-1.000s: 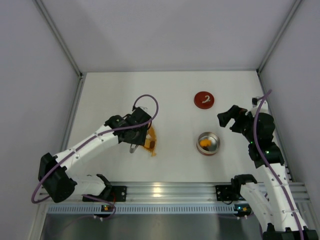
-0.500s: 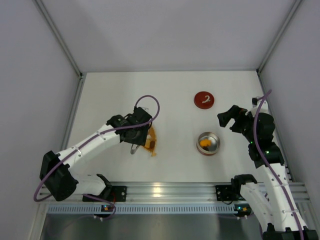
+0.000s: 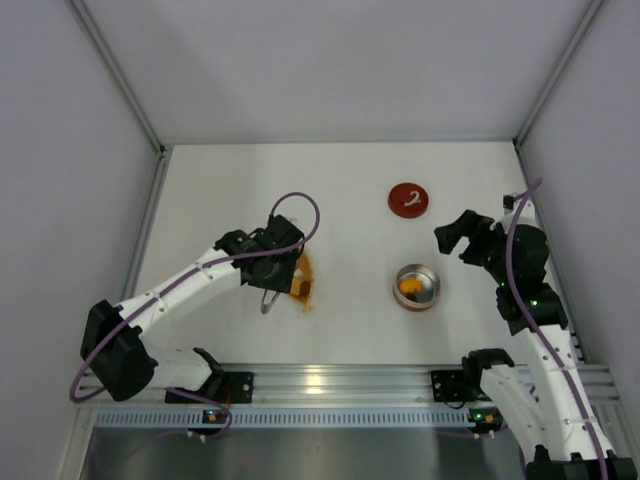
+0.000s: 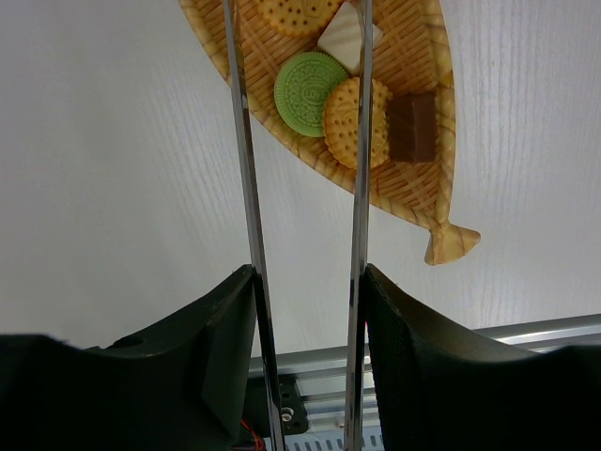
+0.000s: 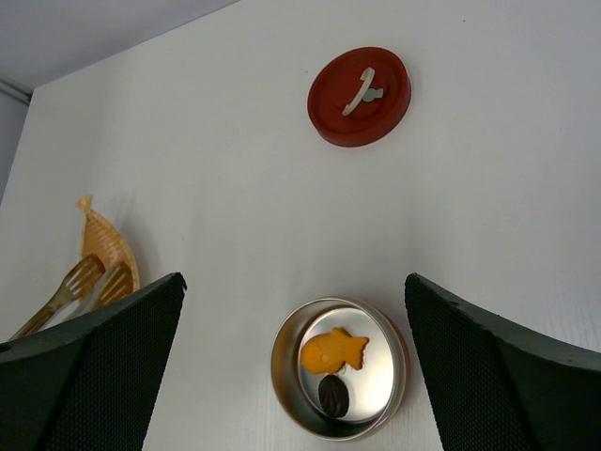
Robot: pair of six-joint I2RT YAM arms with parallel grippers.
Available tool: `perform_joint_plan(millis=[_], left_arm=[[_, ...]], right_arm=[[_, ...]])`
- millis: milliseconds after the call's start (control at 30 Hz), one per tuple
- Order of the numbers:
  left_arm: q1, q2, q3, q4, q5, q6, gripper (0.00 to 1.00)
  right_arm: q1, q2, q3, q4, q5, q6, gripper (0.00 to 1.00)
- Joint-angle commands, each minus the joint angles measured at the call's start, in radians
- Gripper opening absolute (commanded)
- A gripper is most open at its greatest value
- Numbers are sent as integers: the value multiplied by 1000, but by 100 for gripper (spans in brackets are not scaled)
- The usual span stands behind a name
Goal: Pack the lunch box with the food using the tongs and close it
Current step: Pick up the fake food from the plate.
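Little has shifted over the last second: the left arm's elbow has edged inward and the joined end of the tongs [image 3: 266, 302] has dropped a touch toward the rail [image 3: 330, 378], while the right arm has held still. The left fingers [image 3: 268, 266] are clamped on the tongs' two arms, which stand parted.

Only the left wrist view shows what those arms reach over in the orange leaf-shaped dish [image 4: 427, 66]. It holds five pieces of food [image 4: 355, 120]: one green round biscuit [image 4: 305, 92] lying between the arms, two tan round biscuits, one white piece and one brown block [image 4: 411, 127]. From above, the dish is mostly hidden under the left wrist.

Bare tabletop [image 3: 350, 250] lies between the dish and the lunch box [image 3: 397, 290], which stands right of centre. The right wrist view looks closest into the tin. It holds two pieces, an orange fish shape [image 5: 333, 349] and a dark oval [image 5: 333, 396] just beside it. One red lid [image 3: 408, 199] lies flat behind the tin, well apart from it.

The right fingers [image 3: 452, 243] hang spread wide, holding nothing, beside the tin and near the right wall [image 3: 590, 200].
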Motion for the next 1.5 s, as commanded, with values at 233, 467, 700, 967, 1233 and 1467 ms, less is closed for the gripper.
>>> perform_joint_plan(millis=[233, 467, 700, 967, 1233, 1467], left_arm=[[7, -13, 1, 27, 19, 13, 50], [7, -25, 0, 19, 27, 9, 50], [7, -47, 26, 4, 22, 6, 46], [7, -58, 96, -26, -4, 9, 43], [7, -59, 145, -45, -32, 16, 42], [7, -61, 149, -52, -41, 17, 42]], right_arm=[[12, -7, 15, 29, -7, -13, 99], [12, -8, 15, 29, -7, -9, 99], [12, -11, 12, 31, -9, -9, 99], [12, -9, 10, 32, -7, -6, 100], [12, -9, 12, 32, -12, -4, 100], [12, -8, 10, 32, -14, -6, 99]])
